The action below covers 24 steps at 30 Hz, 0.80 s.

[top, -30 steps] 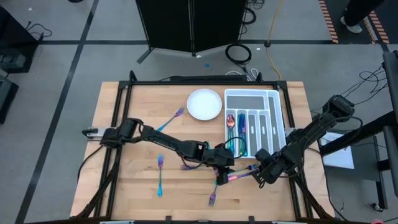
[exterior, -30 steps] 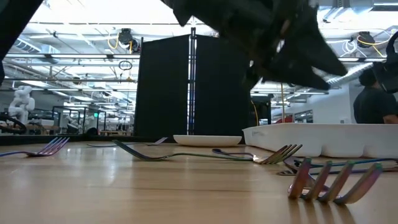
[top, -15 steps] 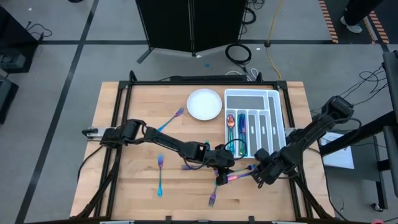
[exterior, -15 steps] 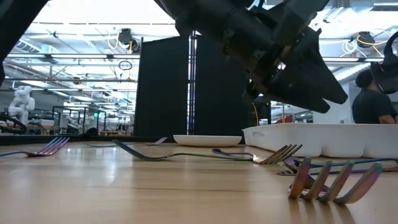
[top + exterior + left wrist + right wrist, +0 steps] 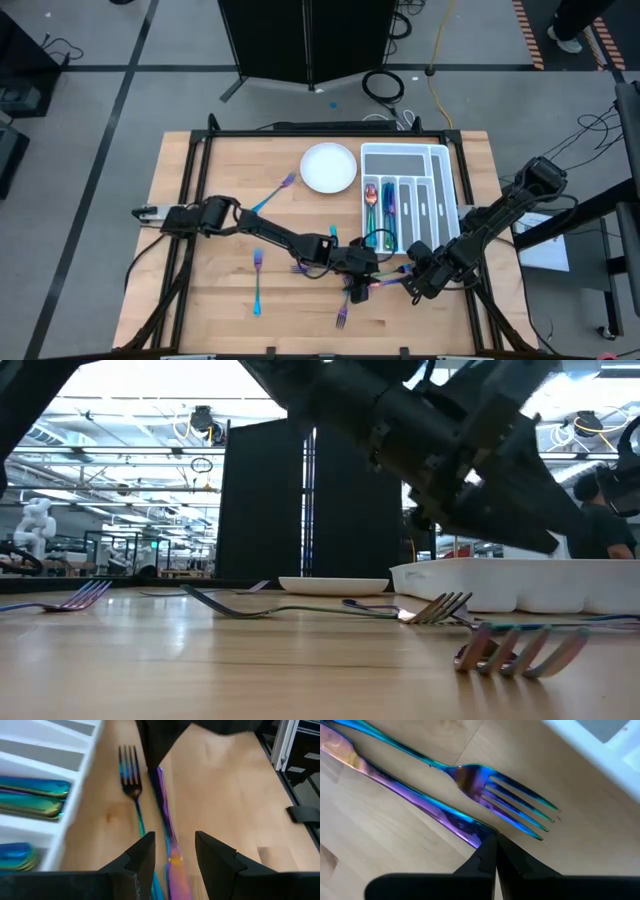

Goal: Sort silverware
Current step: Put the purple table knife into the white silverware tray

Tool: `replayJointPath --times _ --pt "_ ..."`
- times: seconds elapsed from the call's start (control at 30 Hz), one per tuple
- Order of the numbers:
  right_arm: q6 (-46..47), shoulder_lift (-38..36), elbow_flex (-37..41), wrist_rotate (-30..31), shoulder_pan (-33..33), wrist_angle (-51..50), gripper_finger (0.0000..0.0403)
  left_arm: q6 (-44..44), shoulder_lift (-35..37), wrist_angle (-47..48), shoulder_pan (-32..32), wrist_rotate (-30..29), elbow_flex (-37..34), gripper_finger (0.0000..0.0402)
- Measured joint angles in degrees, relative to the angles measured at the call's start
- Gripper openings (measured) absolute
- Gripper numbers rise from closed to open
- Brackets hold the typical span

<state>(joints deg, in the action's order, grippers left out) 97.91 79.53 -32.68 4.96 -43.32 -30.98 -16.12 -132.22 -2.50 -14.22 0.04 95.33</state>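
Note:
A slim purple-pink knife (image 5: 388,284) lies right of the table's middle, toward the near edge. A teal fork (image 5: 505,785) lies close beside it. My left gripper (image 5: 367,279) reaches in from the left, low over the knife's left part. It is open, one finger on either side of the knife (image 5: 162,800), and touches nothing that I can see. My right gripper (image 5: 412,283) points steeply down at the knife's right end and is shut on it. The white tray (image 5: 447,152) holds several pieces of silverware (image 5: 378,200). My right gripper holds the knife by its right end (image 5: 472,831), which runs into the seam between the two shut fingertips (image 5: 482,855). The fingers come from above, pointing steeply down. The rest of the knife stretches away low along the wood toward my left gripper; whether it rests there, I cannot tell.
Loose forks lie at the left (image 5: 257,282), the far left (image 5: 275,190) and the near edge (image 5: 341,320). A round white plate (image 5: 329,167) stands left of the tray. A person (image 5: 600,510) shows in the room beyond the table.
My left gripper has sunk toward the table over the knife, its fingers staying open. The knife and my right gripper stay where they were.

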Motion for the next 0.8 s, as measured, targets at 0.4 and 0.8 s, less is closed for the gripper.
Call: replayJointPath --times 0.4,0.8 --pt "0.45 0.09 0.10 -0.16 -0.04 0.04 0.0000 1.68 -3.50 -6.19 -2.04 -5.67 -0.02 0.0138" --pt "0.39 0.13 0.23 -0.33 -0.06 0.27 0.0000 4.46 -6.75 -8.86 -3.06 -7.80 -0.04 0.0138"
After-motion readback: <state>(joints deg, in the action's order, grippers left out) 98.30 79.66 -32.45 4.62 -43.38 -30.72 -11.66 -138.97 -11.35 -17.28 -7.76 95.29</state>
